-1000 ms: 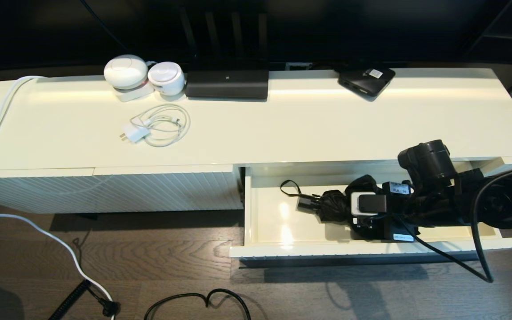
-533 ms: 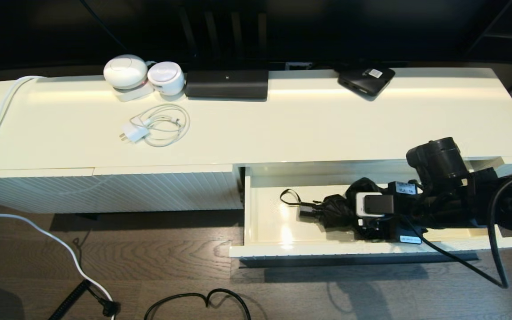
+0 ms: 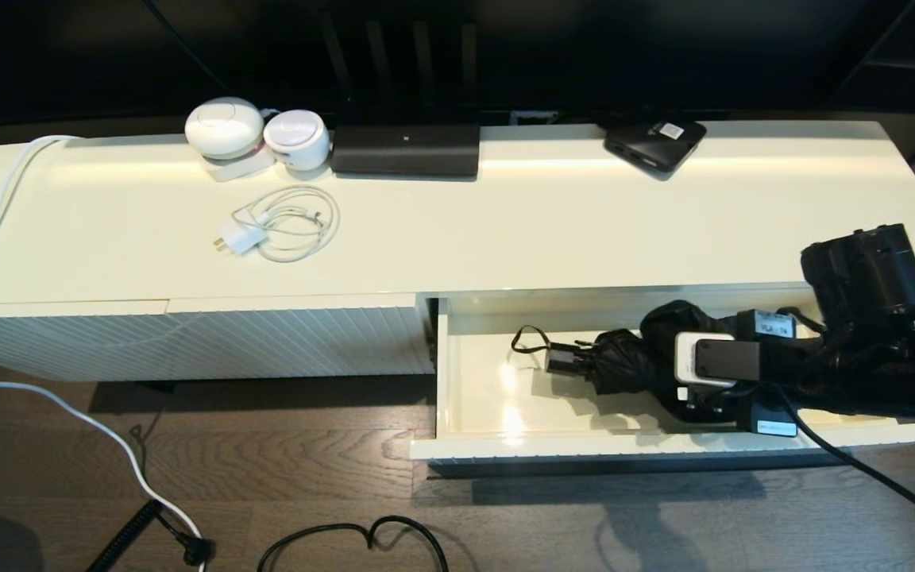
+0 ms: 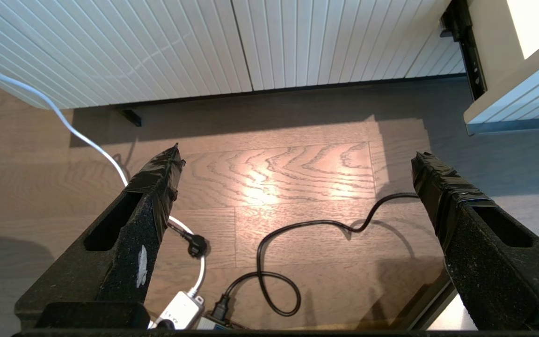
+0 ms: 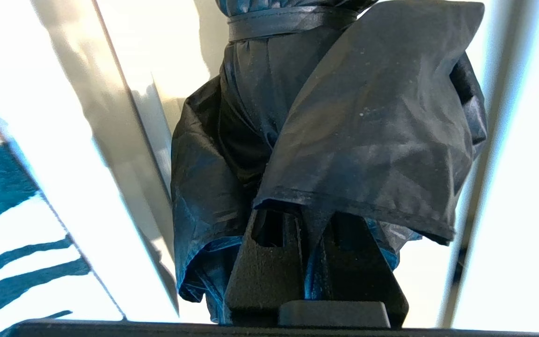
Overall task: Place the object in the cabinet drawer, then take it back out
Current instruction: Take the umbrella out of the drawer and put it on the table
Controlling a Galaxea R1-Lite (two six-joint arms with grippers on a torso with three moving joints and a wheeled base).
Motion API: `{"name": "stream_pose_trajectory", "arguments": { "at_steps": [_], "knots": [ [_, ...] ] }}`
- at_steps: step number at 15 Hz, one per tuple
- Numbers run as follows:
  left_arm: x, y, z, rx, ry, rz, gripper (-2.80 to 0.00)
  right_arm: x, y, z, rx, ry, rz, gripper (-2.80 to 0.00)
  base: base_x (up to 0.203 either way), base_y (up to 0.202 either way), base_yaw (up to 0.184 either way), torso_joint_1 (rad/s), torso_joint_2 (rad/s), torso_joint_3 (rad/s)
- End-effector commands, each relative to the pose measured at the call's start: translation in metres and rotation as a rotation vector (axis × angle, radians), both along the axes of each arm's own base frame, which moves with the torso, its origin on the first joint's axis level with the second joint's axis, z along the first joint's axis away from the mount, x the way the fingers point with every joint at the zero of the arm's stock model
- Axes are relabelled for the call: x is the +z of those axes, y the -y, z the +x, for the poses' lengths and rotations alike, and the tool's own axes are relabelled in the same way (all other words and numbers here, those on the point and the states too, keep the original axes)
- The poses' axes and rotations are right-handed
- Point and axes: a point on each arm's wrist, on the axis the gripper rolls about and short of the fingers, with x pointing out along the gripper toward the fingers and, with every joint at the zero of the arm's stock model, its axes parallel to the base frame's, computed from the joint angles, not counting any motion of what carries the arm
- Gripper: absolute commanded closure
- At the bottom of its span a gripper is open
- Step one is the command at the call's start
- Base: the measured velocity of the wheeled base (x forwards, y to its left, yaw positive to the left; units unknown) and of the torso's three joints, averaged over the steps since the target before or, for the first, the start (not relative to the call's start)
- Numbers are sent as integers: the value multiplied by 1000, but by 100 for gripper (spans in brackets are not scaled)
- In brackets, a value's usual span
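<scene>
Evidently light and floppy, the umbrella (image 3: 620,364) above the drawer (image 3: 664,446) floor hangs from the right pincer (image 5: 314,220), clenched on loose fabric that could slip, the firmer handle (image 3: 562,360) being safer.

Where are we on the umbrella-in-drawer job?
Done: drawer is open and the umbrella is inside it. In hand: right hand is shut on the umbrella's fabric above the drawer floor. Left: carry it clear of the drawer. Left hand idles open over the floor.

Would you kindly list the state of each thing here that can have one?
Wide cream-white ribbed drawer: pulled open.
Black compact folding umbrella: folded, strapped, gripped above the drawer.
Right gripper: jaws shut on the umbrella's fabric.
Left gripper: jaws open, empty, over the floor.
White charger cable: coiled, unplugged.
</scene>
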Motion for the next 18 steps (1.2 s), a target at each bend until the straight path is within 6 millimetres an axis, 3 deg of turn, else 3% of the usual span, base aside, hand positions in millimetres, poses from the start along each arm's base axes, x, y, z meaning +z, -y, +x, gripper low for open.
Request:
{"name": "stream_pose_trajectory", "arguments": {
  "at_steps": [1,7,10,15,18],
  "knots": [
    [0,0,0,0,-1,0,-280,20,5,-19,8,75,19,0,0,0,0,0,0,0],
    [0,0,0,0,-2,0,-280,59,17,-66,29,246,63,0,0,0,0,0,0,0],
    [0,0,0,0,-2,0,-280,69,20,-75,55,285,28,0,0,0,0,0,0,0],
    [0,0,0,0,-1,0,-280,94,13,-51,97,376,-43,0,0,0,0,0,0,0],
    [0,0,0,0,-1,0,-280,95,9,-15,73,380,-53,0,0,0,0,0,0,0]
  ]
}}
